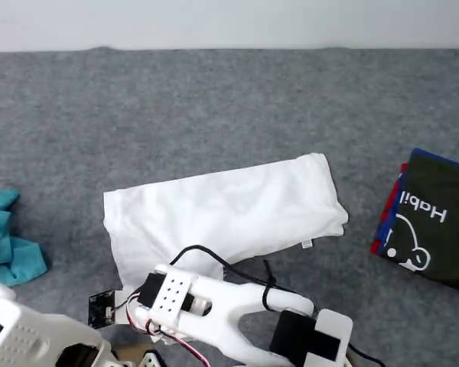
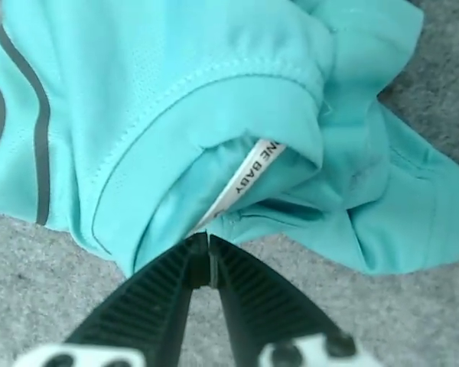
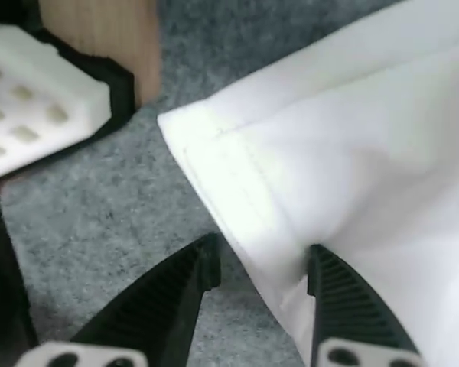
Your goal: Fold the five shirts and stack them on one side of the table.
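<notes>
A white shirt (image 1: 222,214) lies partly folded in the middle of the grey table. My right gripper (image 3: 260,267) is open at its near left corner, and the white shirt's edge (image 3: 252,222) runs between the two fingers. A crumpled teal shirt (image 1: 8,248) lies at the table's left edge. My left gripper (image 2: 204,256) is shut, its tips near the hem of the teal shirt (image 2: 214,115) by the neck label. I cannot tell whether any cloth is pinched. At the right edge sits a stack of folded shirts (image 1: 432,222), dark green on top.
The grey felt table (image 1: 229,107) is bare behind the white shirt. Both arms' white bodies (image 1: 214,313) and cables crowd the near edge. A white part of the other arm (image 3: 30,92) and a wooden board (image 3: 99,30) lie close to the right gripper.
</notes>
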`<move>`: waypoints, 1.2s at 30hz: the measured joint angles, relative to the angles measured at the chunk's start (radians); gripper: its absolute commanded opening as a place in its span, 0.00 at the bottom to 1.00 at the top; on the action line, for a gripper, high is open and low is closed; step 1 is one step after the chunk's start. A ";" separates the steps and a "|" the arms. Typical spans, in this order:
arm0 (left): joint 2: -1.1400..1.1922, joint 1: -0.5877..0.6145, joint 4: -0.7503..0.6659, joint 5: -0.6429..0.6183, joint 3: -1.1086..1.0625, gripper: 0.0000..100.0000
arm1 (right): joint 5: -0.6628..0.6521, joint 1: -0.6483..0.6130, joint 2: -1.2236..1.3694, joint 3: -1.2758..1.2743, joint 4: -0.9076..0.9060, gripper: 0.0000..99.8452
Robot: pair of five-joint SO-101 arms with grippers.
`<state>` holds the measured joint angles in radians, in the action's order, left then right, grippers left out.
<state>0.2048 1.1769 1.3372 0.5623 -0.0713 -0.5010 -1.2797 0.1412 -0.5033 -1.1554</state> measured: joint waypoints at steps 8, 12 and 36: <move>0.000 0.000 0.002 0.000 0.000 0.01 | 0.000 0.015 0.000 0.011 0.035 0.03; 0.000 0.000 0.003 0.000 0.000 0.01 | 0.000 0.017 0.000 0.009 0.048 0.03; 0.000 0.000 0.009 0.000 0.000 0.01 | -0.034 0.238 -0.005 0.288 -0.077 0.01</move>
<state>0.2048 1.1769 1.3464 0.5623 -0.0713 -0.5347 -1.0418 0.1366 -0.2148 -1.2321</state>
